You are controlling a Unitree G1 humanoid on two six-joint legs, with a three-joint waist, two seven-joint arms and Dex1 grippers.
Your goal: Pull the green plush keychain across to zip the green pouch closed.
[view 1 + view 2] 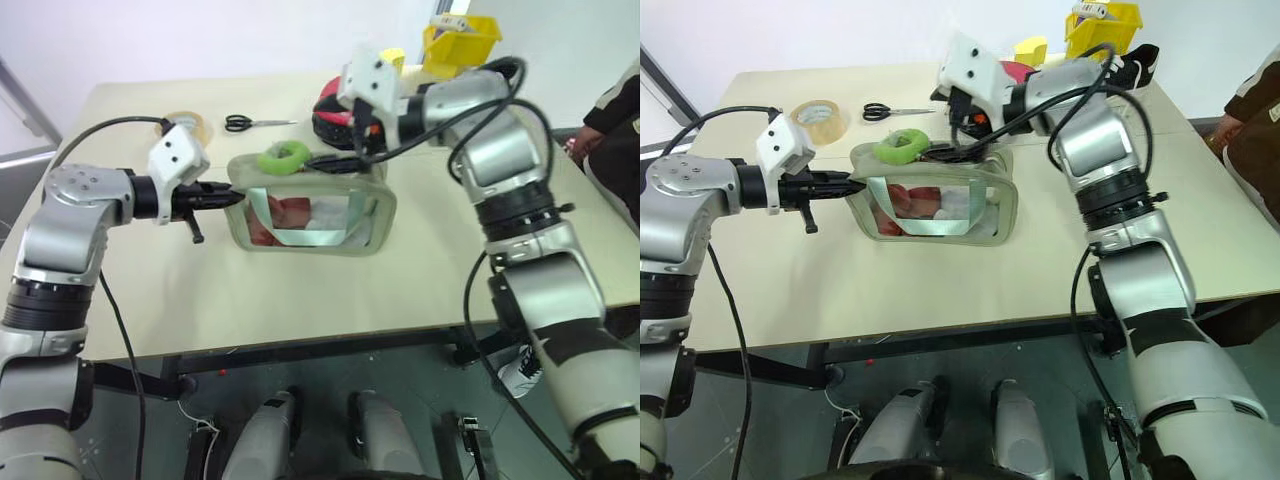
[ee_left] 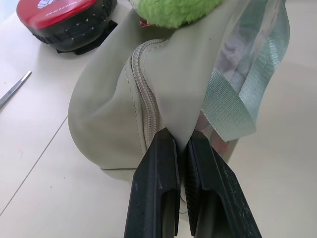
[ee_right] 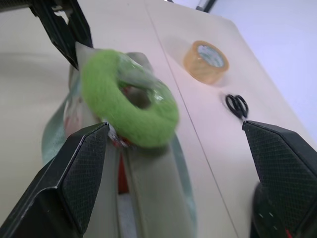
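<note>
Left eye view showed you the table (image 1: pixel 300 300) with the green pouch (image 1: pixel 312 212) standing upright near its middle. Your left gripper (image 2: pixel 182 148) was clenched on the pouch's end, beside the zipper. Your right gripper (image 3: pixel 173 163) was spread wide above the pouch's top, grasping nothing. Smallest, the green plush keychain (image 1: pixel 283 157) sat on the pouch's top, toward the left gripper's end.

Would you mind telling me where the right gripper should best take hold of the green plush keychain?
Probably across the fuzzy rim of the green plush keychain, coming in along the top of the green pouch from the robot's right. The ring lies there with its hole open, and the right gripper already has its fingers spread wide behind it.
</note>
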